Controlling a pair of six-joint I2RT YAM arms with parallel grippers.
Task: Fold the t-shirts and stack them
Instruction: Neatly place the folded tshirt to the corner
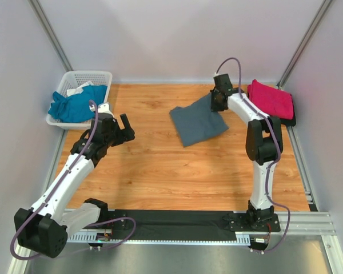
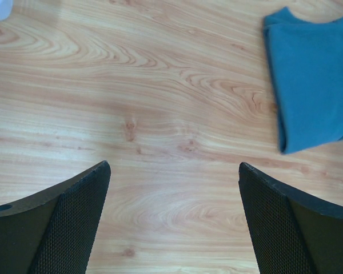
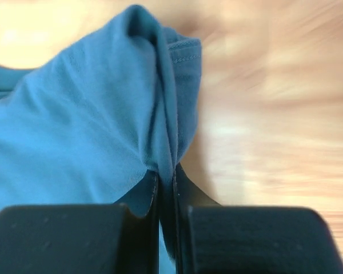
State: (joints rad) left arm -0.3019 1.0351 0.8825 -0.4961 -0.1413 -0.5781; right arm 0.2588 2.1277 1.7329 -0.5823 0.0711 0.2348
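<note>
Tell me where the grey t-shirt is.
Top view: the grey t-shirt lies folded on the table, right of centre, its far right corner pinched by the right gripper, the pink t-shirt beyond to the right.

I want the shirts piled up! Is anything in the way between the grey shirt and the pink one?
Nothing visible is. The right gripper pinches the grey shirt; only bare wooden table lies between it and the pink shirt, under that arm.

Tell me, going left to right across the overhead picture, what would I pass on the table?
White plastic lattice basket → open left pincer → folded slate-blue cotton t-shirt → folded magenta-pink t-shirt.
</note>
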